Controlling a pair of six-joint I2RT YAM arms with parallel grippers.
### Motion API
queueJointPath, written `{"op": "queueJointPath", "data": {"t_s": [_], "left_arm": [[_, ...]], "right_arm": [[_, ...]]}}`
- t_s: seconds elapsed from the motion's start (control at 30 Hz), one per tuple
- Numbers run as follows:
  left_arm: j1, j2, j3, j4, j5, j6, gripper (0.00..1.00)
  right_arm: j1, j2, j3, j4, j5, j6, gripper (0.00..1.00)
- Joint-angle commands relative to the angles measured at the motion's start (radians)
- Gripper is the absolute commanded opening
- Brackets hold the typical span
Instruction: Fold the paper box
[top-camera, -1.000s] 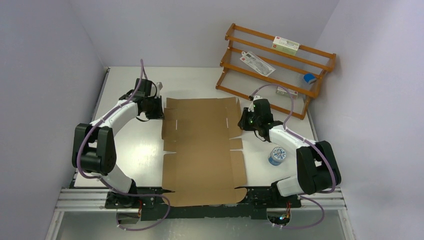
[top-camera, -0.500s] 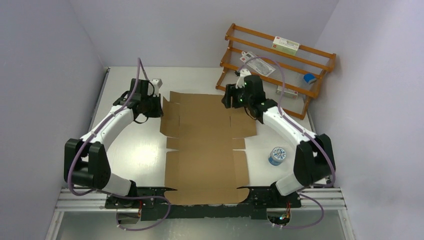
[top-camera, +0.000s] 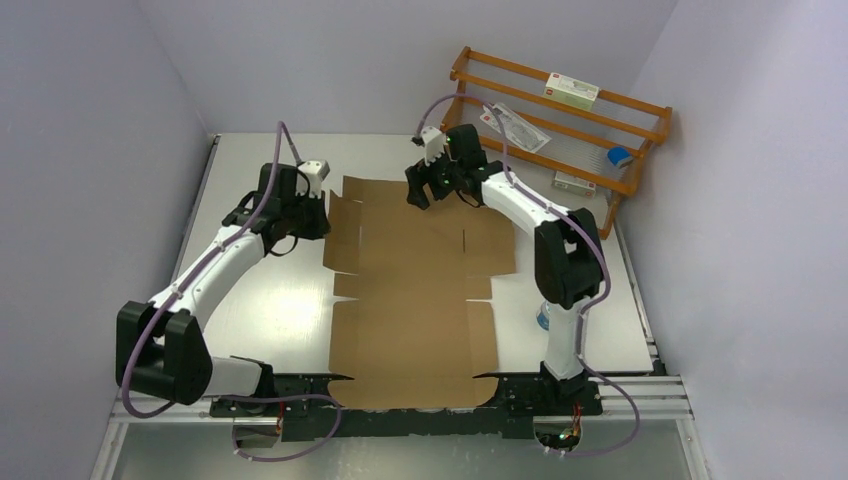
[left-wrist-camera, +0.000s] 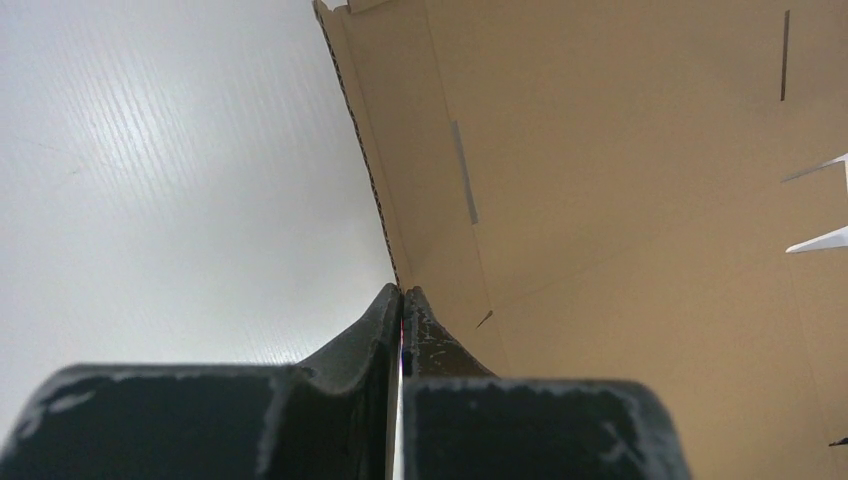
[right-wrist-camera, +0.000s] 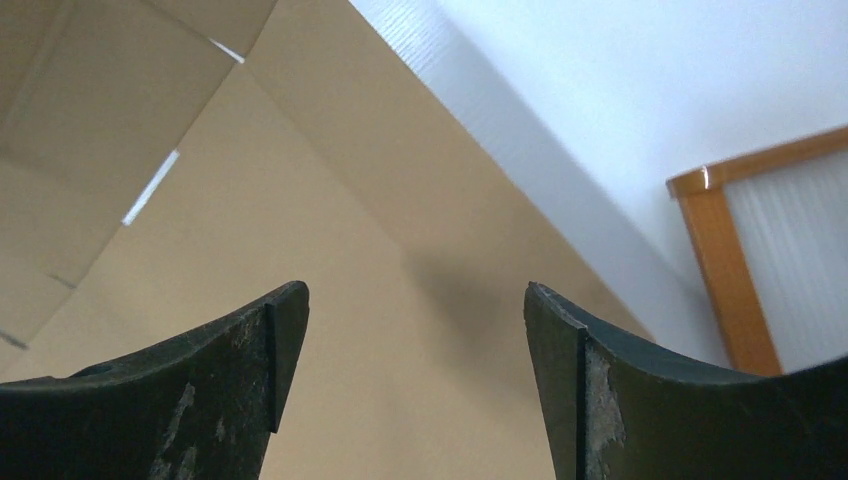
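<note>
tabletop (top-camera: 262, 300); paper box (top-camera: 410, 290) flap in left gripper (left-wrist-camera: 401, 293)

Rack (top-camera: 555, 135) blocks far-R corner; table (top-camera: 265, 300) L of paper box (top-camera: 410, 290) open.

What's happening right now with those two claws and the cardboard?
Left claw shut on paper box, left flap raised. Right claw open above far edge. Nothing lying on it.

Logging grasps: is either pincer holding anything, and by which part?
The left pincer is shut on the paper box, pinching its raised left-side edge. The right pincer is open above the cardboard, holding nothing.
</note>
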Motion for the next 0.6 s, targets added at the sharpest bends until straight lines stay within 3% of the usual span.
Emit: {"op": "queueJointPath", "data": {"t_s": [0.0, 0.37, 0.43, 0.57], "left_arm": [[-0.018, -0.068, -0.02, 0.039, 0.021, 0.037, 0.05], [-0.032, -0.137, -0.056, 0.063, 0.0, 0.048, 0.05], [-0.033, -0.136, -0.056, 0.062, -0.013, 0.048, 0.05], [-0.033, -0.124, -0.053, 0.055, -0.05, 0.042, 0.05]], "right_arm": [[0.008, 0.072, 0.116, -0.06, -0.001, -0.144, 0.85], [0.006, 0.268, 0.399, -0.27, -0.074, -0.295, 0.86], [0.004, 0.277, 0.418, -0.317, -0.097, -0.325, 0.81], [0.003, 0.253, 0.401, -0.36, -0.142, -0.363, 0.63]]}}
